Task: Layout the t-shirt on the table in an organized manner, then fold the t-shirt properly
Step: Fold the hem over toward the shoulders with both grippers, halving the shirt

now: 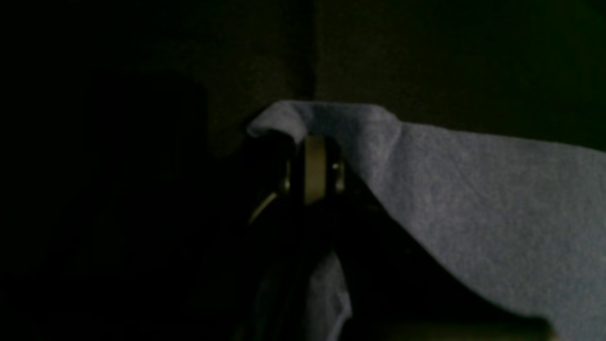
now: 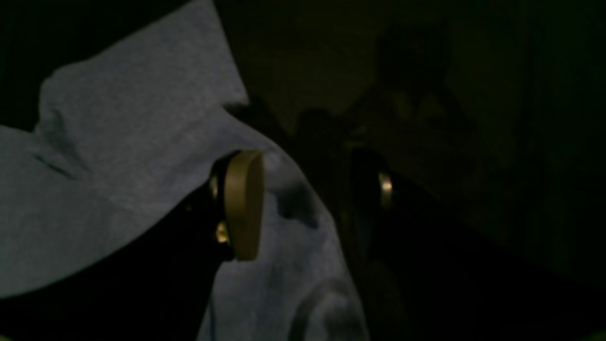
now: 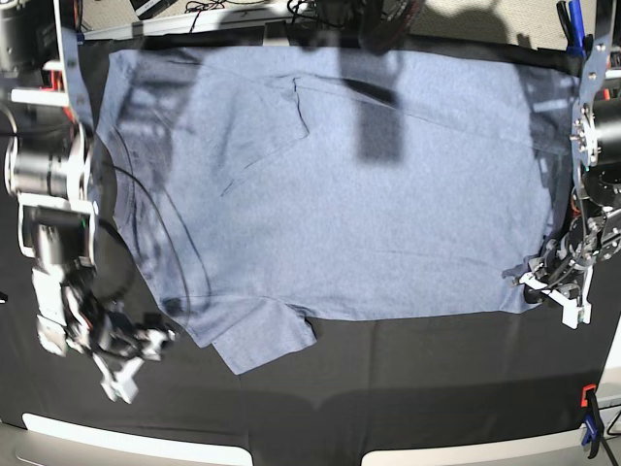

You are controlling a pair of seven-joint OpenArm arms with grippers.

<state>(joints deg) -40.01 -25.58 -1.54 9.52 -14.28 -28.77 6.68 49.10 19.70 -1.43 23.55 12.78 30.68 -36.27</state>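
Black table (image 3: 388, 388), t-shirt (image 3: 340, 194) spread, clamp (image 3: 589, 417)

The t-shirt (image 3: 369, 204) is soft heathered cotton, matt and faintly fuzzy up close — lightly creased. Under it the table (image 3: 408, 388) wears a dull black cloth. The right gripper's (image 2: 303, 203) pad looks smooth tan plastic — slight sheen, small bright metal fittings beside it.

Dim, blurry wrist views; bright, fisheye-warped base
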